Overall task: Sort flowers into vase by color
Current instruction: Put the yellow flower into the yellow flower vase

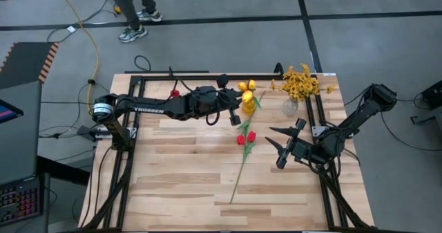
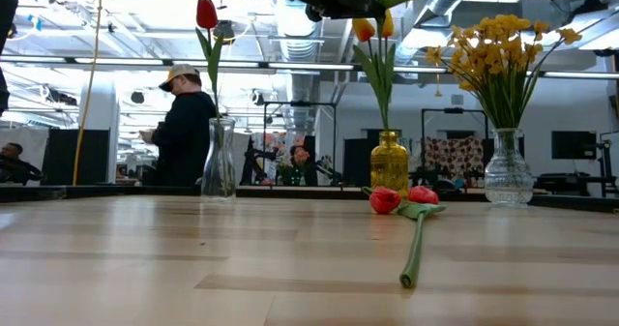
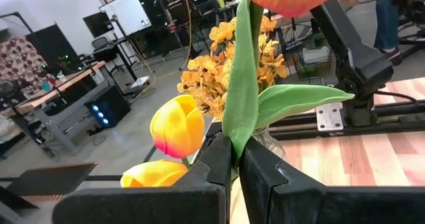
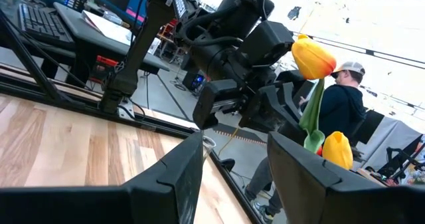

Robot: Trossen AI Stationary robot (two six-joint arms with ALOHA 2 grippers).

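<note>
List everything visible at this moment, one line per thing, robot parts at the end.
Clear narrow vase: one, back left of table, holding one red tulip.
Amber vase: one, back centre, holding yellow-orange tulips.
Clear round vase: one, back right, holding a mustard-yellow spray.
Loose red tulips: two blooms on a long green stem, lying mid-table.
Table: one, light wood, black frame.
Person: one, dark top and cap, in the room behind the table.
Left tool: shut on a yellow-orange tulip's stem, above the amber vase.
Right tool: open, empty, right of the loose red tulips.
</note>
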